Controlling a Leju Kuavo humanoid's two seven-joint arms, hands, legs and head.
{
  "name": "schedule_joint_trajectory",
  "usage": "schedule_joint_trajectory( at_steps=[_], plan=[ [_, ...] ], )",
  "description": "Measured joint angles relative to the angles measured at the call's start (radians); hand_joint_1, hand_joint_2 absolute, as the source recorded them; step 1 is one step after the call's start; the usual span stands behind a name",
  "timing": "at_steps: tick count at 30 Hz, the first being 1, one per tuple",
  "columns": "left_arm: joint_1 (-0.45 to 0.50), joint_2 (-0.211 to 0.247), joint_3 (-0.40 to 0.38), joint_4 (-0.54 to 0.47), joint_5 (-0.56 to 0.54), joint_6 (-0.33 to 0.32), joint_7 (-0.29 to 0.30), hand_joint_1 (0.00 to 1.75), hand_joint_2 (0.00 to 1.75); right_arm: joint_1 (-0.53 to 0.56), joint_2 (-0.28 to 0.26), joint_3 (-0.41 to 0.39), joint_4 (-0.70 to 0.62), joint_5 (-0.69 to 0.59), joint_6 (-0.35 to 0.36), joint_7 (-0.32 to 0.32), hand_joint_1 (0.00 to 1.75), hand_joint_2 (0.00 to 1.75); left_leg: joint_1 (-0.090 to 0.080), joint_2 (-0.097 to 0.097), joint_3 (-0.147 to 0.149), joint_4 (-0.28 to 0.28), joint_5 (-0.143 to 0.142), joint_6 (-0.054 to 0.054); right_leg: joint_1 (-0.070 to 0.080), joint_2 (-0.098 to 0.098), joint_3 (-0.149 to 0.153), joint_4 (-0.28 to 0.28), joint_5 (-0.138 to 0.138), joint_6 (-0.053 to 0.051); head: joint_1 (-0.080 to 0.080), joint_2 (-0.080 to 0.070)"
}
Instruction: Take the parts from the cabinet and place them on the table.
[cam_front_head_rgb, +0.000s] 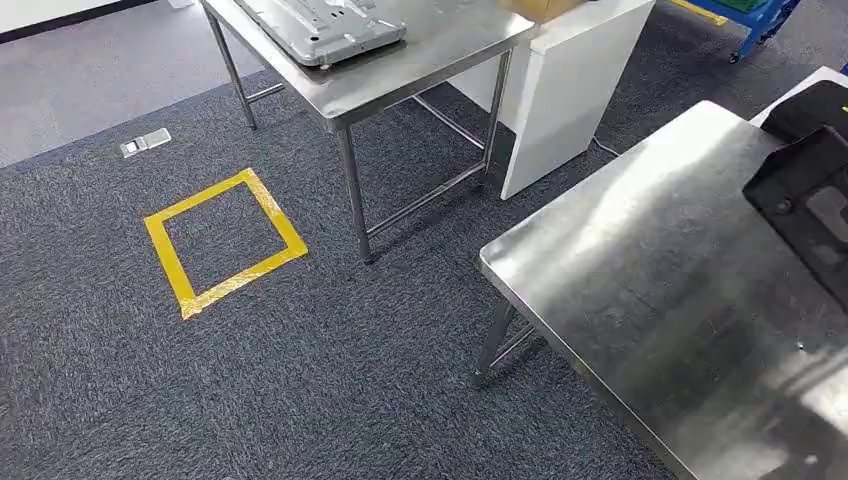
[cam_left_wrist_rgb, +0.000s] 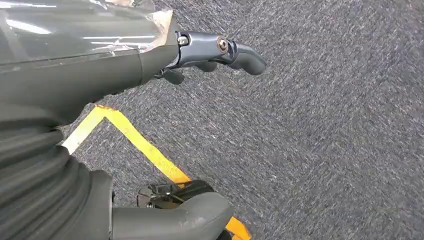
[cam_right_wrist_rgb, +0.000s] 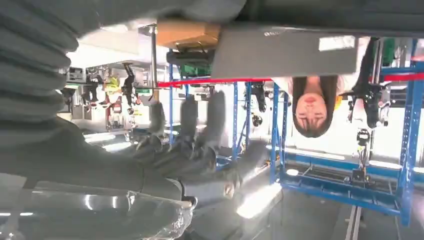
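head view looks down on dark carpet with a yellow tape square (cam_front_head_rgb: 224, 243). near steel table (cam_front_head_rgb: 650, 300) carries a black part (cam_front_head_rgb: 805, 200) at its far right edge; second steel table (cam_front_head_rgb: 420, 50) behind holds a grey metal tray (cam_front_head_rgb: 320, 28). left hand (cam_left_wrist_rgb: 210, 55) hangs over the carpet, fingers apart, holding nothing. right hand (cam_right_wrist_rgb: 195, 145) is blurry, fingers look spread and empty. person (cam_right_wrist_rgb: 311, 107) stands by blue racks (cam_right_wrist_rgb: 345, 150).

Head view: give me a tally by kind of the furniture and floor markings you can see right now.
Steel tables: 2, the far one and the near one
White cabinets: 1
Yellow tape squares: 1
Floor outlet plates: 1
Blue carts: 1
Total: 6
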Motion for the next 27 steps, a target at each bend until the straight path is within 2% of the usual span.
schedule_joint_trajectory(
  at_steps=[5, 13, 14, 27],
  plan=[
    [0.0, 0.0, 0.006, 0.0, -0.004, 0.0, 0.0, 0.0, 1.75, 0.062, -0.006, -0.046, -0.063, 0.003, 0.003, 0.004, 0.0, 0.0, 0.0, 0.0, 0.001, 0.0, 0.0, 0.0, 0.0, 0.0, 0.0, 0.0, 0.0, 0.0, 0.0, 0.0],
    [0.0, 0.0, 0.007, 0.0, -0.005, 0.0, 0.0, 0.0, 1.75, 0.083, -0.012, -0.068, -0.095, 0.005, 0.011, 0.006, 0.0, 0.0, 0.0, 0.0, 0.001, -0.001, 0.0, 0.0, 0.0, 0.0, 0.0, 0.0, 0.0, 0.0, 0.0, 0.0],
    [0.0, 0.0, 0.007, 0.0, -0.005, 0.0, 0.0, 0.0, 0.0, 0.083, -0.012, -0.071, -0.097, 0.005, 0.011, 0.006, 0.0, 0.0, 0.0, 0.0, 0.001, -0.001, 0.0, 0.0, 0.0, 0.0, 0.0, 0.0, 0.0, 0.0, 0.0, 0.0],
    [0.0, -0.003, 0.014, 0.0, -0.008, 0.011, 0.001, 0.0, 0.0, 0.095, -0.014, -0.087, -0.124, 0.025, 0.037, 0.006, 0.0, 0.0, 0.0, 0.0, 0.002, -0.001, 0.0, 0.0, 0.0, 0.0, 0.001, 0.0, 0.0, 0.0, 0.0, 0.0]
  ],
)
